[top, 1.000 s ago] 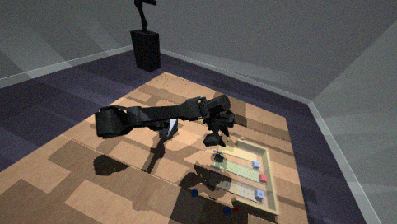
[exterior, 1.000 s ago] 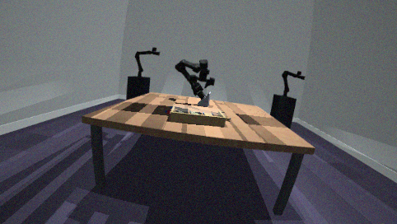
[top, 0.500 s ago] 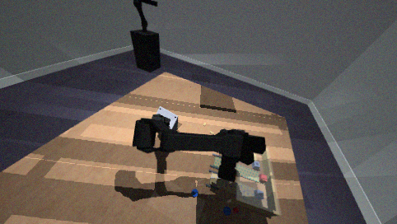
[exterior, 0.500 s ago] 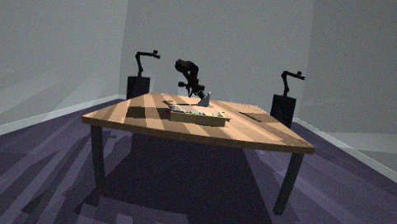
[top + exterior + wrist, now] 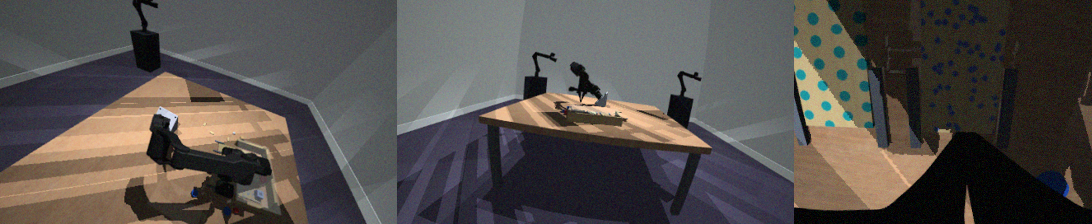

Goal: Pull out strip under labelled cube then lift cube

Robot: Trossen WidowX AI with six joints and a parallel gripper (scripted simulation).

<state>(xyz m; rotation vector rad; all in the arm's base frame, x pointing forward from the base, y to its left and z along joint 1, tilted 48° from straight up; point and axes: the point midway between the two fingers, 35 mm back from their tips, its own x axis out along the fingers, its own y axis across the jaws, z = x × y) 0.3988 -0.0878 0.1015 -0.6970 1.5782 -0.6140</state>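
Wooden table on purple floor, grey walls around.

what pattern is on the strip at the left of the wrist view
Teal dots on a pale cream strip; clearest in the wrist view.

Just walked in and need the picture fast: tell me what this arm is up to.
The black robot arm is reaching low over the shallow tan tray on the wooden table. Its end effector is shut at the near end of the blue-dotted fabric strip; whether it has pinched a strip's end cannot be made out. A small pale cube sits at the tray's far end, not yet lifted.
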